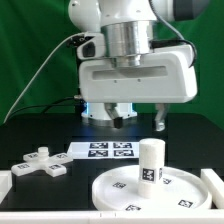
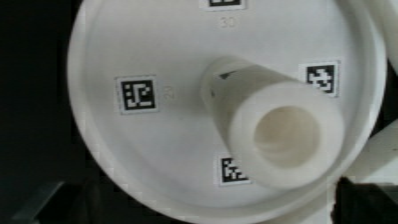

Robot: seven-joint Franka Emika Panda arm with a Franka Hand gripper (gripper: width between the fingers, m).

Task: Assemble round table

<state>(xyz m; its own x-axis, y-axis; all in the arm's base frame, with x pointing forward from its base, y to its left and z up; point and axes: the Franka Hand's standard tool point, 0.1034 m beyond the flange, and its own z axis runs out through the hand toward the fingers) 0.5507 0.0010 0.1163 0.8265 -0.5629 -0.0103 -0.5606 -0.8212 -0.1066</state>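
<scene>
The white round disc (image 1: 120, 193) lies flat on the black table at the front, toward the exterior view's right. The short thick leg (image 1: 150, 163) stands upright at its middle. In the wrist view I look down on the disc (image 2: 151, 150) and into the hollow top of the leg (image 2: 285, 135). The cross-shaped foot piece (image 1: 40, 165) lies on the table at the exterior view's left, apart from the disc. My gripper (image 1: 138, 122) hangs above and behind the leg, open and empty. Its dark fingers (image 2: 365, 205) show spread wide at the wrist view's edge.
The marker board (image 1: 105, 150) lies flat behind the disc, under the gripper. White wall pieces stand at the front left (image 1: 5, 192) and front right (image 1: 214, 183) table corners. A green backdrop closes the back.
</scene>
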